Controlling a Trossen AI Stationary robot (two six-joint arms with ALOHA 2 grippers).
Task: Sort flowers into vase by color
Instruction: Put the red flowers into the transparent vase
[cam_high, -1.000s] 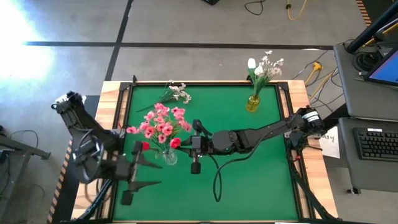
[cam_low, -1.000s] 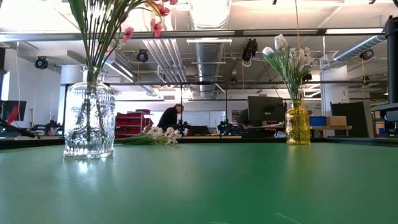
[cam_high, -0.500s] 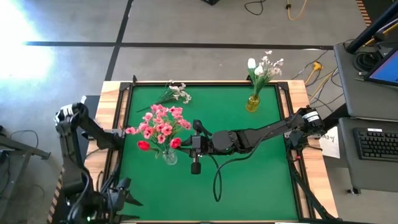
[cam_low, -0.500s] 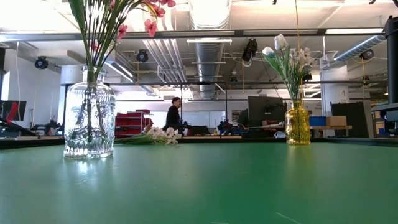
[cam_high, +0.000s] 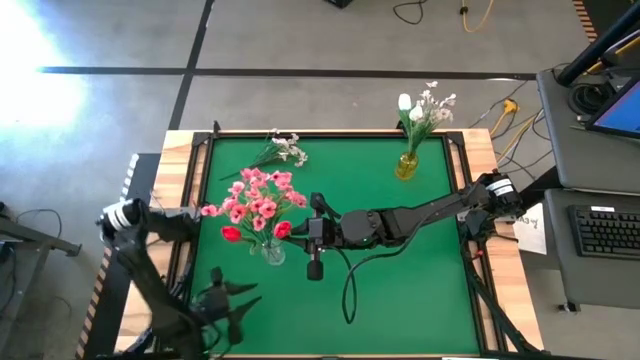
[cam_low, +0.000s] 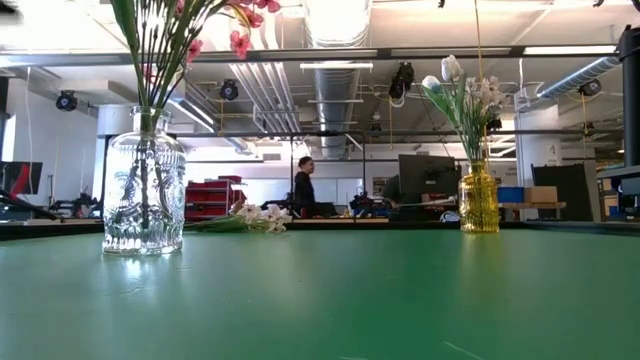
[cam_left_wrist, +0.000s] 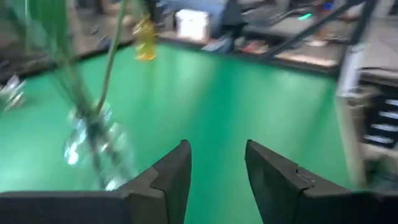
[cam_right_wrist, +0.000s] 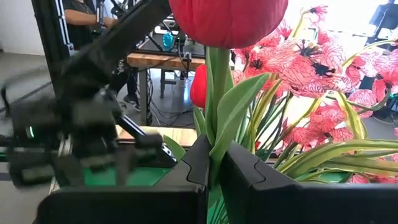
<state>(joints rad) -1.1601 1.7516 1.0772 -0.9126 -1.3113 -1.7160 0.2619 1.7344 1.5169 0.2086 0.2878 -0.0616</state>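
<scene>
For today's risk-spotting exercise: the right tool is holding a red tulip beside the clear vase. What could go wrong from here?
1. The right tool pinches the red tulip at its stem; it might slip or bend.
2. The clear vase is crowded with pink flowers; pushing in could tip it.

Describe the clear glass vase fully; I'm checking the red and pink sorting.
The clear glass vase stands upright on the green table, left of centre. It is squat, embossed, with a narrow neck. Green stems fill it, bearing pink blossom sprays and red tulips. The right gripper, beside its blooms, is shut on a red tulip's stem. The left gripper is apart from it.
</scene>
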